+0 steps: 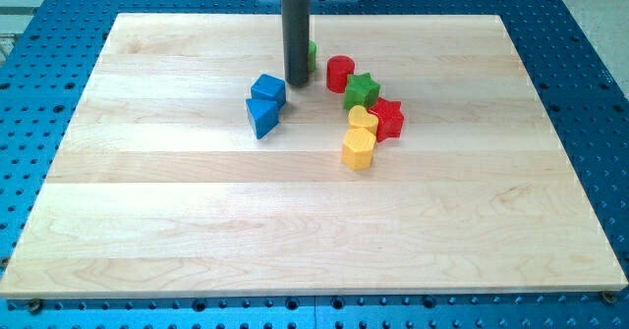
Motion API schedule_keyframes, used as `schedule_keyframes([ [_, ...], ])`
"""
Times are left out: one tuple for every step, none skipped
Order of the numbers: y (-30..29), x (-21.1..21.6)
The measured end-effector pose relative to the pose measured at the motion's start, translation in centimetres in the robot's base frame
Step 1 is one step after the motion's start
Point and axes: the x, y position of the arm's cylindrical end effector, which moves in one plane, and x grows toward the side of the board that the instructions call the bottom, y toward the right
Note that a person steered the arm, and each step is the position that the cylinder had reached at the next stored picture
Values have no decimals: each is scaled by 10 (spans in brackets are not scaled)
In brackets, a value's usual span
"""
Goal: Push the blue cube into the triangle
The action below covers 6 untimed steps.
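In the camera view, a pale wooden board (197,231) is lying on a blue perforated table (590,34). The dark rod is hanging down from the middle of the board's top edge, and my tip (296,83) is resting on the wood just to the view's right of the blue cube (267,88), close beside its upper right corner; whether the two are touching I cannot tell. There is no gripper on this arm, so nothing is being grasped or released, only the bare rod end is meeting the board.

The blue cube is sitting in the upper half of the board, a little to the view's left of centre. The blue triangle (261,117) is lying directly below it, toward the view's bottom, and the two are touching.

A small green block (312,54) is peeking out from behind the rod, its shape hidden. To the view's right, a cluster is running downward: a red cylinder (340,73), a green star (361,90), a red star (389,118), a yellow heart (362,121) and a yellow block (358,149) nearest the board's centre.
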Motion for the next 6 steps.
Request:
schedule_keyframes([
  [-4,21],
  [-14,63],
  [-25,73],
  [-15,30],
  [-14,30],
  [14,5],
])
